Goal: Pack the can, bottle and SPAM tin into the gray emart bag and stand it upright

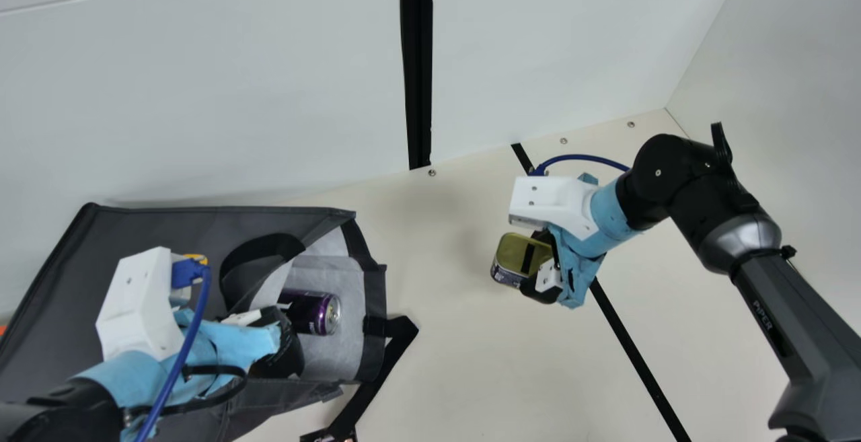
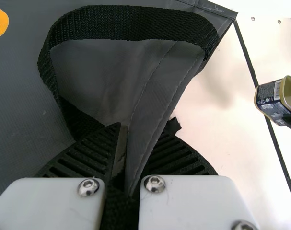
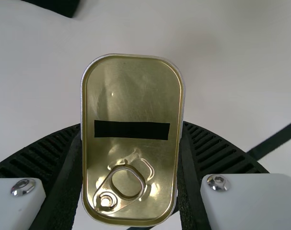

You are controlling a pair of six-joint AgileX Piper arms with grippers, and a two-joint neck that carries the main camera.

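Cream counter [image 1: 471, 368] carries the gray emart bag [image 1: 161, 227], the can [image 1: 313, 313] lying inside, end toward its mouth. Left gripper [image 1: 290, 341] pinches bag fabric; right gripper [image 1: 535, 264], tin-width apart, clasps the SPAM tin [image 1: 514, 253] beyond the mouth, long axis along its fingers.

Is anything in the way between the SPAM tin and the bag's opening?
Nothing visible stands between the SPAM tin, held by the right gripper, and the gray bag. A black strap sticks out beside the opening, and the purple can lies just inside, so the tin might bump them.
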